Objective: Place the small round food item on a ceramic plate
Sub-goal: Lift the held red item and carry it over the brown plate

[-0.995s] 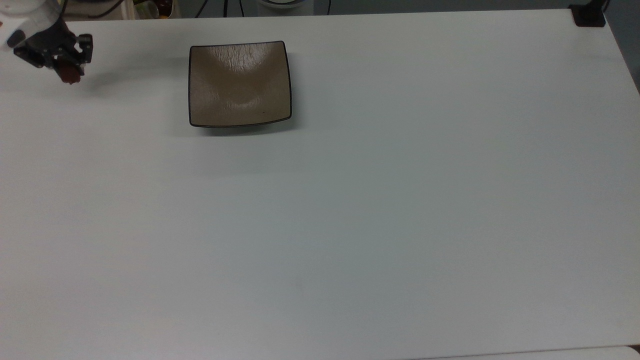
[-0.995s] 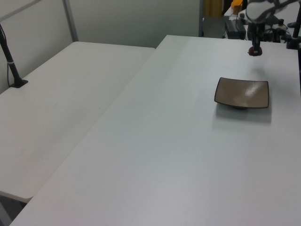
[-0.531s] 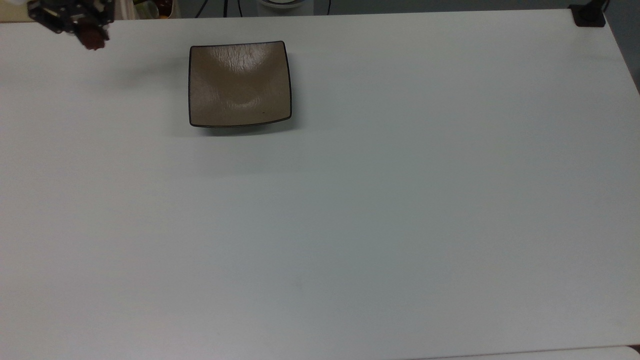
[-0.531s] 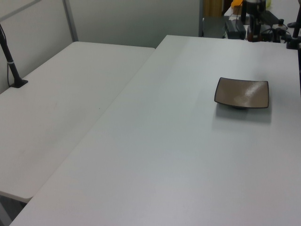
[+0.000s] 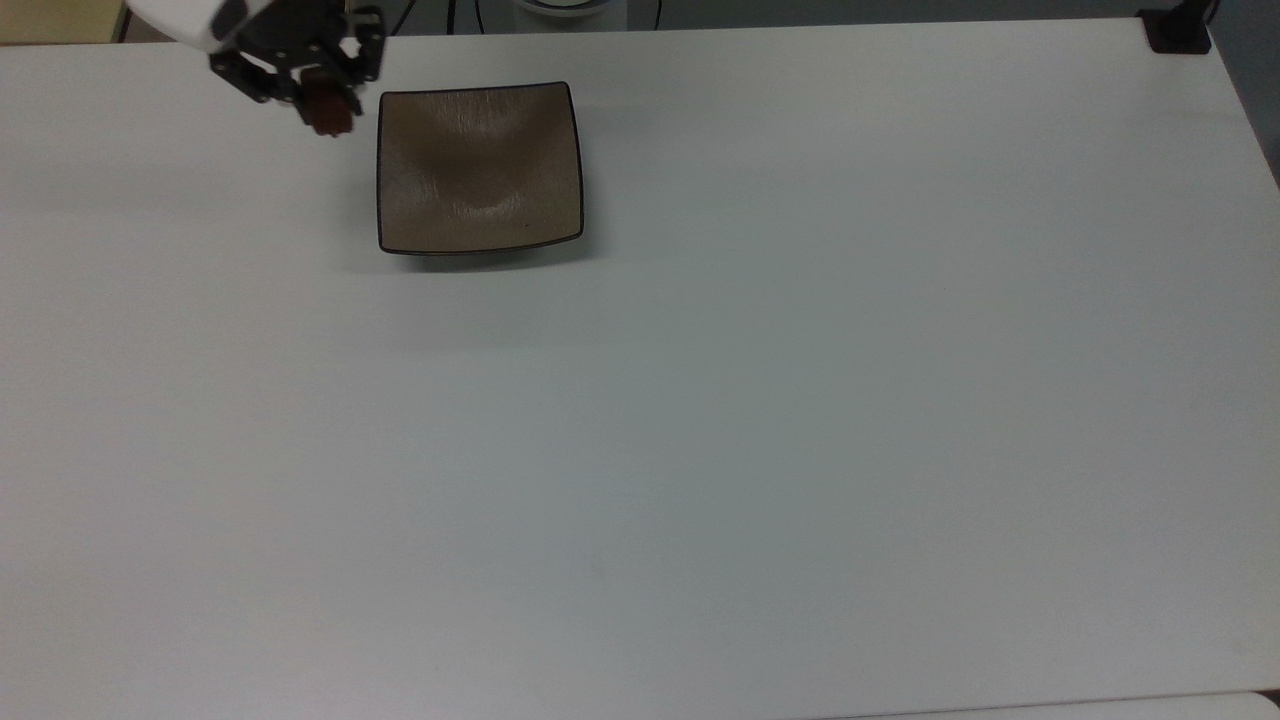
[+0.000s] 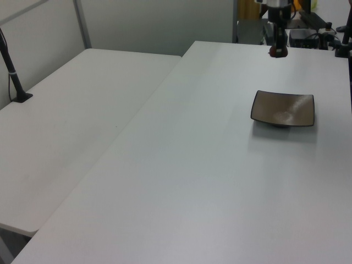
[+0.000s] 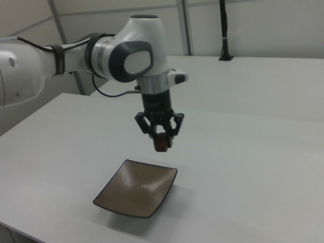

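Movement across the top view ran from its left edge toward the middle: a second earlier the gripper (image 5: 318, 98) had hung far out at the top view's left, well apart from the plate (image 5: 480, 168); half a second earlier it sat up at the far-left corner; at this moment it stood just beside the plate's upper-left corner. The gripper was clamped on the small food lump (image 5: 325, 113), dark red and glossy, poking out below the fingertips. In the right view the gripper (image 7: 160, 135) hung in the air above the surface (image 7: 243, 167), with the lump (image 7: 161, 144) over the plate's far edge (image 7: 152, 169) and clear of it. The plate itself had not shifted. Judging from this, the carry was nearly done: a short shift to the top view's right over the dish, then lowering and release, remained.
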`<action>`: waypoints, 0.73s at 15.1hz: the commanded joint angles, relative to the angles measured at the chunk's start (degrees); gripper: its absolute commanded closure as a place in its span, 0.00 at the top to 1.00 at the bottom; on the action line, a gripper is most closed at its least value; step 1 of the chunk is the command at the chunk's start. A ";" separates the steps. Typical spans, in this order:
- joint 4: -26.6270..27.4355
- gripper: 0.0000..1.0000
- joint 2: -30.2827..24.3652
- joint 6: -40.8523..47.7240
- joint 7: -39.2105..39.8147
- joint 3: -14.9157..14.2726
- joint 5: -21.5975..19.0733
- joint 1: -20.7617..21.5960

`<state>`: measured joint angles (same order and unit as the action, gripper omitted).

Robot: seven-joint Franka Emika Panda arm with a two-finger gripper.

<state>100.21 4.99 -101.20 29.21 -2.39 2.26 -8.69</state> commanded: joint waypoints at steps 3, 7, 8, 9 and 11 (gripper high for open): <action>3.31 0.42 -0.60 2.58 -6.18 4.15 -0.50 0.86; 6.92 0.42 -0.68 2.59 -7.85 6.00 -0.76 1.13; 7.97 0.42 -0.68 2.41 -7.85 6.26 -1.02 1.56; 9.11 0.42 -0.68 2.15 -7.85 6.61 -1.11 1.65; 10.87 0.42 -0.60 1.80 -7.85 7.05 -1.20 1.65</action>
<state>107.72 5.35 -99.42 22.37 4.34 1.93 -7.72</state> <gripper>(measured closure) 0.577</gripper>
